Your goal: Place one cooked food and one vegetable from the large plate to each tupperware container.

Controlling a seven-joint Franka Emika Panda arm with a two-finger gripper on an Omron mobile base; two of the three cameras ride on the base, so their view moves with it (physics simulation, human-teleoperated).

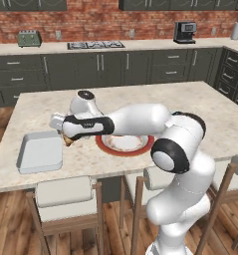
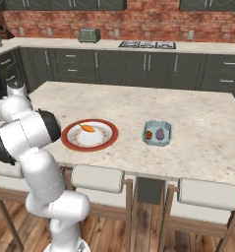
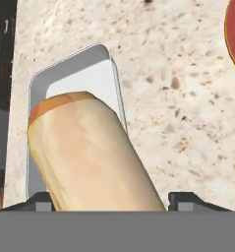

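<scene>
The island top is pale speckled stone (image 1: 200, 107), set in a kitchen with dark cabinets, a red brick back wall, and a wood floor; stools (image 1: 63, 191) stand along the near edge. On the far counter sit a toaster (image 1: 29, 38), a cooktop (image 1: 96, 45) and a coffee machine (image 1: 184, 32).

The gripper (image 1: 66, 135) reaches left across the island, fingers clamped on the hot dog (image 3: 89, 152) — in the hand view the tan bun fills the space between the two tips (image 3: 185, 201), its end over the container (image 3: 72, 74). In the left base view a bit of the bun (image 1: 69, 140) shows under the hand, just right of the container (image 1: 40, 151) (over its right wall or just beside it; hard to tell).

The plate (image 2: 89, 134) lies near the middle of the island, close to the near edge, with the carrot (image 2: 88, 128) on its white centre. Further right, well apart from it, stands a small blue bowl (image 2: 157, 133) with two small items inside.
</scene>
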